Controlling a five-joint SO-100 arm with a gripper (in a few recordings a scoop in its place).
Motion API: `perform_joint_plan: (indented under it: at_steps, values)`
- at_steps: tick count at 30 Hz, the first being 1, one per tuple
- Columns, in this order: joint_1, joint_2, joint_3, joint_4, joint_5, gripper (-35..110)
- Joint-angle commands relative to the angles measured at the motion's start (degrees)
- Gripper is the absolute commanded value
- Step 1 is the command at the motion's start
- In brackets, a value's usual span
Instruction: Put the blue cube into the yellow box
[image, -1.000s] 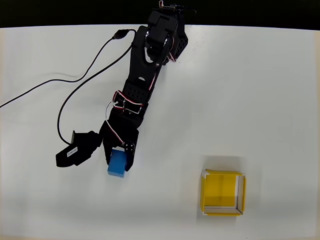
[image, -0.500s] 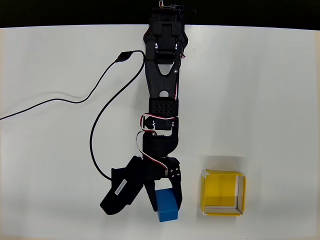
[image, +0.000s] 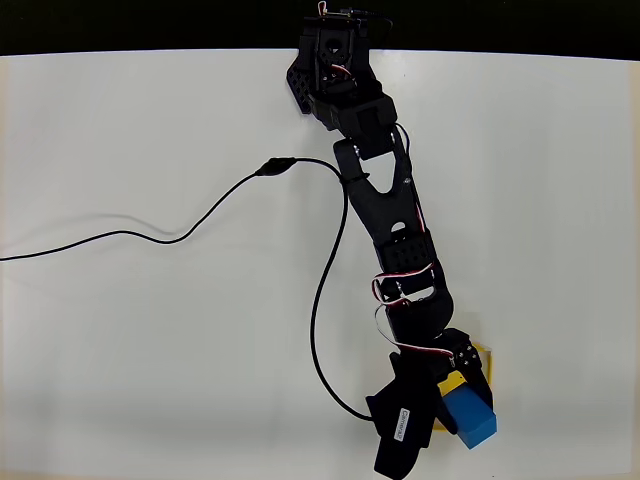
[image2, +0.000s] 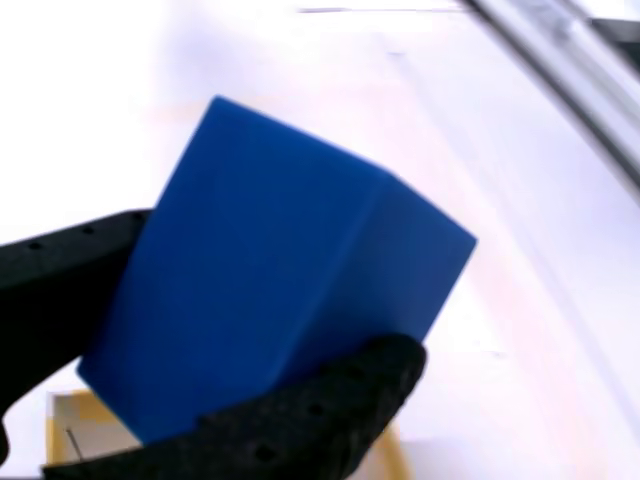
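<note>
The blue cube (image: 472, 417) is held off the table with my gripper (image: 462, 408) shut on it, at the bottom right of the overhead view. It hangs over the yellow box (image: 483, 353), which the arm and the cube mostly cover; only slivers of yellow wall show. In the wrist view the blue cube (image2: 270, 310) is large and close, tilted, clamped between two black fingers (image2: 310, 415). A corner of the yellow box (image2: 72, 435) peeks out below it at the bottom left.
A black cable (image: 200, 225) snakes across the white table from the left edge to the arm. The table's far edge (image: 150, 52) meets a dark strip at the top. A metal rail (image2: 560, 70) crosses the wrist view's upper right.
The arm has swung from the left side of the table to the right, carrying the blue cube with it. The cube now hangs over the yellow box, hiding most of it.
</note>
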Motion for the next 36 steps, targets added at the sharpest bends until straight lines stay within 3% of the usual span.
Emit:
perform_joint_plan:
  at_steps: [1,23,36]
  values:
    - [-1.67,2.37,-7.82,-2.9,0.44,17]
    - [1.93,-4.39,-5.98,0.0,4.57,19]
    - [1.67,-5.36,-5.54,3.6,4.92,27]
